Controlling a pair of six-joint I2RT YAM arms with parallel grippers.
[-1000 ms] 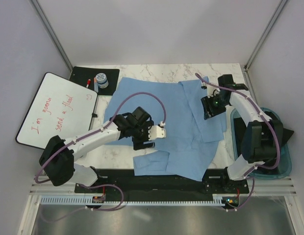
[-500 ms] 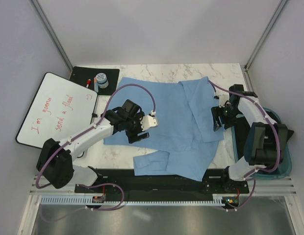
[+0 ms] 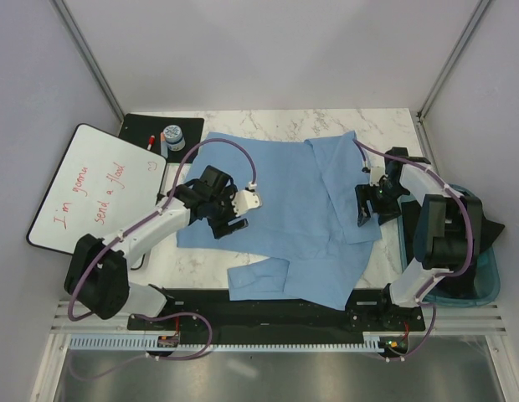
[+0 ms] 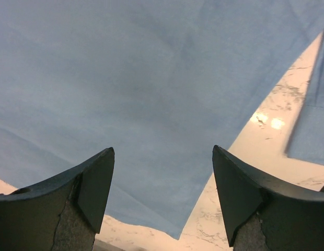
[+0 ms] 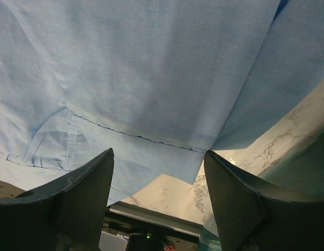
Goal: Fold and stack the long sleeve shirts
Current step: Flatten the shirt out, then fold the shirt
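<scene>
I count one thin light-blue long-sleeve shirt [image 3: 285, 184], spread flat mid-frame on the white marble table [image 3: 268, 121], with its folded-over right flap running top to bottom. The left gripper [image 3: 229, 224] is over the shirt's left edge and the right gripper [image 3: 365, 209] is at the flap's right edge. Both have jaws released, gripping nothing. The loose sleeve [image 3: 259, 280] lies lower centre, below the left jaws, so I'd judge the left arm nearer.

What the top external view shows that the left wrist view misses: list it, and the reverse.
Top external only: the whiteboard, the black mat, the teal bin. Left wrist only: the left pincer close up, jaws apart, nothing between them. Both: the light-blue shirt spread on the marble table.
</scene>
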